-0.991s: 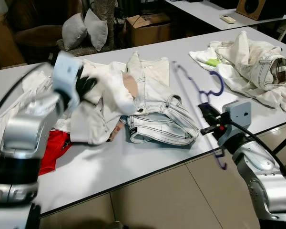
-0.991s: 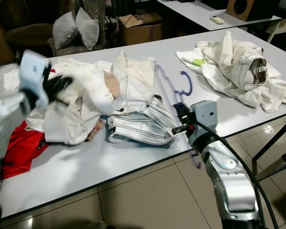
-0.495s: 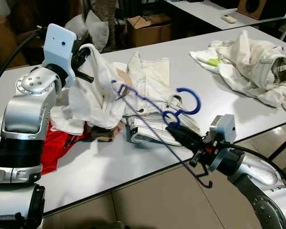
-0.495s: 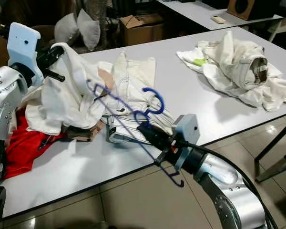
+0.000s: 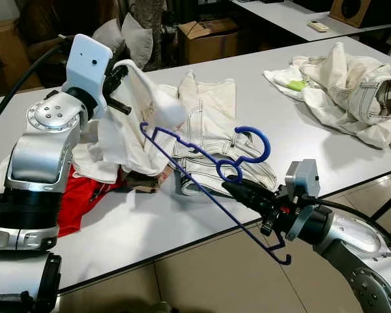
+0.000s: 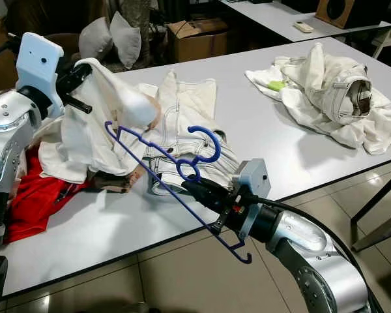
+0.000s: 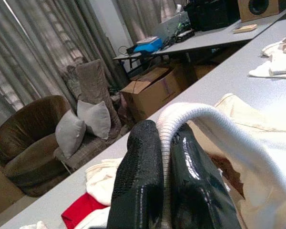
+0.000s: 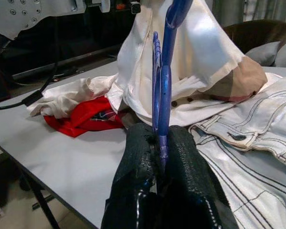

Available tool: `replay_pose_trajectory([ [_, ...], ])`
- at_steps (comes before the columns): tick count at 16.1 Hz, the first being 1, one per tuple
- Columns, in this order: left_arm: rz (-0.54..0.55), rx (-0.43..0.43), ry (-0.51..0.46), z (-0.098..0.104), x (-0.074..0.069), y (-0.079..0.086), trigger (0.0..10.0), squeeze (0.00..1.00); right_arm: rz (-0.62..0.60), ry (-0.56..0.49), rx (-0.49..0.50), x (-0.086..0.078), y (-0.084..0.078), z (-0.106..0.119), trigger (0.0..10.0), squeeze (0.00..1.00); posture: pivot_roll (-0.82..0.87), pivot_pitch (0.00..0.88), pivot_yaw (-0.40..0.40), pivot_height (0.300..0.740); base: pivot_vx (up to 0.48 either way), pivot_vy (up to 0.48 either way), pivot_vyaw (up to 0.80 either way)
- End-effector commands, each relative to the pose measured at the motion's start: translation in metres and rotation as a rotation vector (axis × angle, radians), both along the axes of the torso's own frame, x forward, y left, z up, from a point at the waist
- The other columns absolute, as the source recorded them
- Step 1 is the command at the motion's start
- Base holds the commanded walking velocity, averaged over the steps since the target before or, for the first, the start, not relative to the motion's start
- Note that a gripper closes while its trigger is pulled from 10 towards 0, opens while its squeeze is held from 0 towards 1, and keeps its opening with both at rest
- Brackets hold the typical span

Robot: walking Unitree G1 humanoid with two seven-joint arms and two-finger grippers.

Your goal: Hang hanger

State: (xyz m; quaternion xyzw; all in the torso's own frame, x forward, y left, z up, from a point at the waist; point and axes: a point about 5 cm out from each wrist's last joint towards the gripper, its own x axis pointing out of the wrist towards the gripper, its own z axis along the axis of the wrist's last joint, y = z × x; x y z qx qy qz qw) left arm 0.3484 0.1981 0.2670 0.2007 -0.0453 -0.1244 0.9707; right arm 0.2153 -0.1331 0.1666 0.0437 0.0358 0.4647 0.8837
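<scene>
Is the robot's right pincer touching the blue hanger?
Touching. The right wrist view shows the right pincer shut on the blue hanger, its wire pinched between both black fingers.

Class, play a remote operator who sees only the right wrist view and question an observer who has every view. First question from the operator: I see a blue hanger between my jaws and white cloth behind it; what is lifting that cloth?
Observer: The left gripper holds the white garment up off the table, its collar pinched between the jaws.
Operator: Which part of the hanger do I hold?
Observer: The right gripper grips the blue hanger just below its hook, which curls upward.
Operator: What else lies on the table?
Observer: Far on the robot's right, a second heap of pale clothes.
</scene>
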Motion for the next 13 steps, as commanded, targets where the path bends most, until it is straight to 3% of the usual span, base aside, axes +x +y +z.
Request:
replay_pose_trajectory([
  [1, -0.013, 0.033, -0.001, 0.000, -0.002, 0.001, 0.0, 0.00, -0.012, -0.020, -0.008, 0.003, 0.000, 0.004, 10.0, 0.00, -0.05, 0.000, 0.070, 0.740, 0.000, 0.000, 0.00],
  [5, -0.145, 0.092, 0.075, -0.012, -0.014, -0.018, 0.0, 0.00, -0.160, -0.018, 0.014, 0.023, -0.002, 0.004, 10.0, 0.00, -0.05, 0.000, 0.067, 0.740, 0.000, 0.000, 0.00],
  [9, -0.215, 0.092, 0.125, -0.025, -0.021, -0.035, 0.0, 0.00, -0.221, 0.003, 0.035, 0.036, 0.003, 0.002, 10.0, 0.00, -0.05, 0.000, 0.064, 0.740, 0.000, 0.000, 0.00],
  [13, -0.246, 0.063, 0.130, -0.022, -0.025, -0.042, 0.0, 0.00, -0.228, 0.052, 0.025, 0.042, 0.006, -0.006, 10.0, 0.00, -0.04, 0.000, 0.061, 0.740, 0.000, 0.000, 0.00],
])
